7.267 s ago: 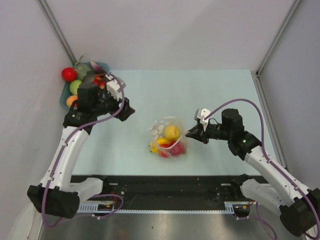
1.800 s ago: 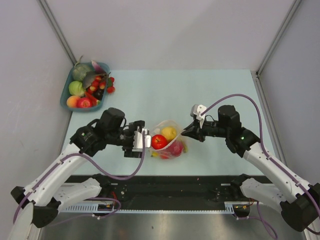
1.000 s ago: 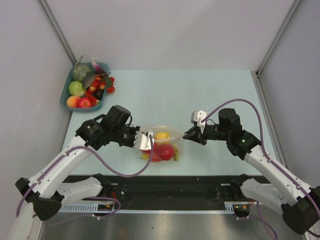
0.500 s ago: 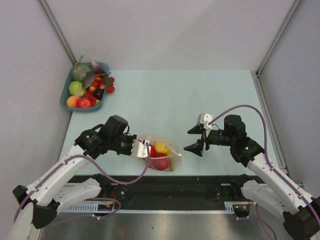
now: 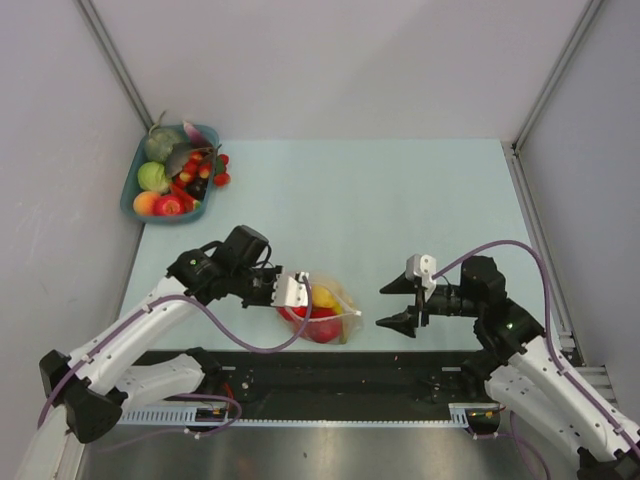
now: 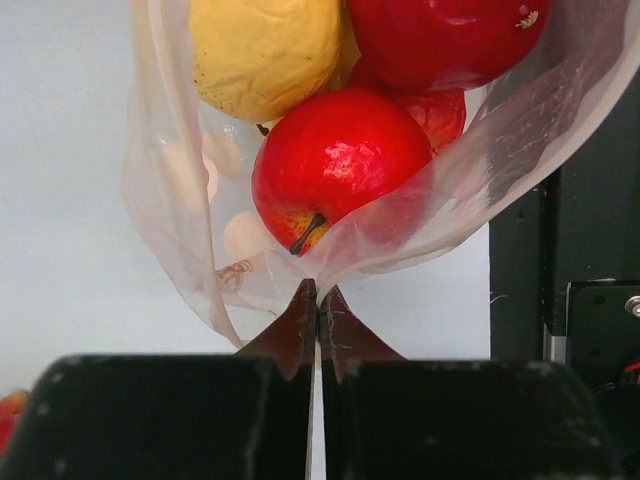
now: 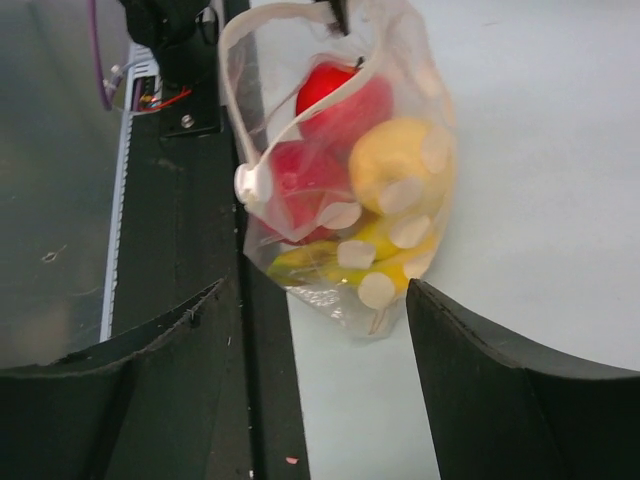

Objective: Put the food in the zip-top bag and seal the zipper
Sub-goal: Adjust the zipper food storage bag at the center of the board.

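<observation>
The zip-top bag [image 5: 325,312] lies near the table's front edge, holding red and yellow food. My left gripper [image 5: 293,290] is shut on the bag's thin left edge, and in the left wrist view the fingertips [image 6: 318,300] pinch the film just below a red apple [image 6: 340,170] and a yellow fruit [image 6: 265,50]. My right gripper [image 5: 383,307] stands open to the right of the bag, apart from it and holding nothing. In the right wrist view the bag [image 7: 415,75] lies ahead of the open gripper [image 7: 318,290]. Its whitish zipper [image 7: 231,95] loops along the left side.
A blue basket [image 5: 127,197] with more toy fruits and vegetables stands at the back left by the wall. The black front rail [image 5: 330,365] runs right beside the bag. Grey walls and metal posts enclose the table on three sides.
My right gripper has opened, let go of the bag's right edge and moved toward the front. My left gripper has shut on the bag's left edge.
</observation>
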Controlling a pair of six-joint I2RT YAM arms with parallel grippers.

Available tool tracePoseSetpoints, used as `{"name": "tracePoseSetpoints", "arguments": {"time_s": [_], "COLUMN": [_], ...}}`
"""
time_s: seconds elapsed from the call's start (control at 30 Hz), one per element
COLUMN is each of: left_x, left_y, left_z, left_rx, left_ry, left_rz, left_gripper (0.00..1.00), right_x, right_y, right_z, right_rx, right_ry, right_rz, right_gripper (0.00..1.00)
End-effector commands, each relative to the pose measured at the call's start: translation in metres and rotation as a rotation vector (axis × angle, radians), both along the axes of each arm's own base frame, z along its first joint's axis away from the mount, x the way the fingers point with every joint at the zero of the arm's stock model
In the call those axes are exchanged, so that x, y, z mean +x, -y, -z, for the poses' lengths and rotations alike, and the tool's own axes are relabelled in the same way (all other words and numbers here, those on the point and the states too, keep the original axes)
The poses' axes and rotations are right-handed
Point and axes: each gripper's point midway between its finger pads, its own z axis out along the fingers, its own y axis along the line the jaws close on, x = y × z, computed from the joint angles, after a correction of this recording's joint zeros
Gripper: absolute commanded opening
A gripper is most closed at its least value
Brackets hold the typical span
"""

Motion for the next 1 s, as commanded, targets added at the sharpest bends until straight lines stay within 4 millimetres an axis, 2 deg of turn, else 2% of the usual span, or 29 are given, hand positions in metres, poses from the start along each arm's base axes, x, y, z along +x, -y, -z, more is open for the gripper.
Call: {"name": "tracePoseSetpoints", "arguments": {"time_s": [0.0, 0.07, 0.1, 0.13, 0.33, 0.43, 0.5, 0.67, 0.7, 0.8, 0.87, 0.93, 0.97], "left_x": [0.002, 0.003, 0.003, 0.003, 0.003, 0.003, 0.002, 0.004, 0.004, 0.006, 0.006, 0.007, 0.006], "left_y": [0.014, 0.016, 0.016, 0.017, 0.017, 0.016, 0.016, 0.016, 0.016, 0.016, 0.016, 0.015, 0.015], "left_z": [-0.016, -0.017, -0.016, -0.017, -0.016, -0.016, -0.014, -0.014, -0.014, -0.015, -0.015, -0.016, -0.015], "left_rx": [-0.070, -0.076, -0.076, -0.080, -0.081, -0.087, -0.090, -0.090, -0.092, -0.094, -0.095, -0.093, -0.092], "left_ry": [0.000, 0.002, 0.001, 0.001, -0.002, 0.001, -0.001, -0.002, -0.001, 0.000, -0.002, -0.002, -0.003], "left_rz": [0.003, 0.001, 0.000, 0.001, 0.004, 0.004, 0.003, -0.001, -0.002, -0.004, -0.004, -0.003, -0.003], "left_gripper": [0.00, 0.00, 0.00, 0.00, 0.00, 0.00, 0.00, 0.00, 0.00, 0.00, 0.00, 0.00, 0.00], "right_x": [-0.009, -0.014, -0.014, -0.013, 0.010, 0.018, 0.017, 0.007, -0.001, -0.016, -0.017, -0.018, -0.018], "right_y": [-0.017, -0.027, -0.030, -0.034, -0.046, -0.047, -0.048, -0.049, -0.050, -0.050, -0.049, -0.050, -0.050], "right_z": [0.003, 0.007, 0.017, 0.015, 0.015, 0.009, 0.004, 0.001, 0.003, 0.010, 0.012, 0.012, 0.011], "right_rx": [0.031, 0.033, 0.018, 0.036, 0.083, 0.106, 0.123, 0.131, 0.123, 0.093, 0.083, 0.084, 0.084], "right_ry": [-0.005, -0.022, -0.048, -0.030, 0.000, 0.007, 0.009, -0.021, -0.039, -0.020, 0.002, 0.002, 0.001], "right_rz": [-0.047, -0.071, -0.073, -0.070, 0.020, 0.057, 0.053, 0.014, -0.013, -0.052, -0.043, -0.043, -0.043], "right_gripper": [0.70, 0.69, 0.68, 0.68, 0.58, 0.43, 0.39, 0.42, 0.43, 0.58, 0.69, 0.70, 0.66]}}
